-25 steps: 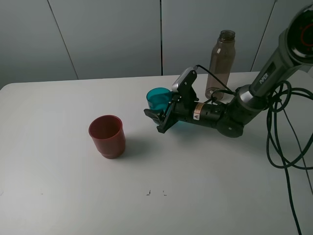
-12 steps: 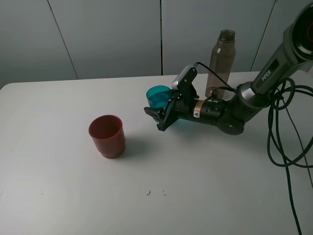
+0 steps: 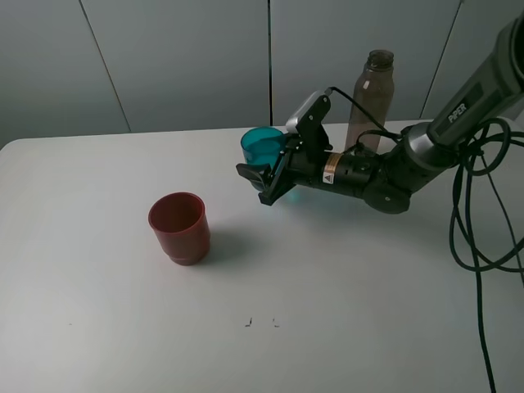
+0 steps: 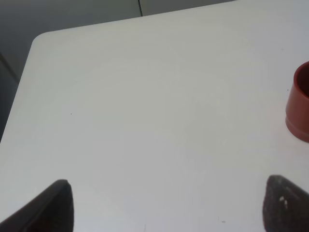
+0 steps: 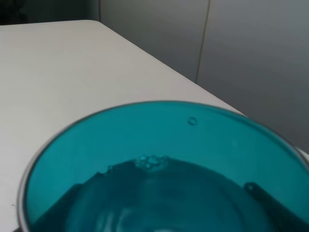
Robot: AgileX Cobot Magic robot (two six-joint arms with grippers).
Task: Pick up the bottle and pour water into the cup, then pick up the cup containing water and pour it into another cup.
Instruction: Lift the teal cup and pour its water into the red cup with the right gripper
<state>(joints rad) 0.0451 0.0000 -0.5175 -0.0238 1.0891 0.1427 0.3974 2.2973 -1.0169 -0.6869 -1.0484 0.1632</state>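
The teal cup (image 3: 262,147) is held in my right gripper (image 3: 264,169), lifted a little off the table and roughly upright. It fills the right wrist view (image 5: 159,169), with water and a few bubbles inside. The grey-brown bottle (image 3: 370,102) stands uncapped behind the right arm, near the table's back edge. The red cup (image 3: 178,227) stands upright to the left of the gripper, apart from it; its edge shows in the left wrist view (image 4: 299,104). My left gripper (image 4: 169,208) is open and empty above bare table; it is outside the exterior view.
The white table (image 3: 98,311) ends at a grey wall behind. Black cables (image 3: 483,213) hang in loops at the right edge. Two small dark marks (image 3: 260,322) lie on the table near the front.
My right gripper has lifted the teal cup off the table and carried it slightly left. The bottle and the red cup have not moved.
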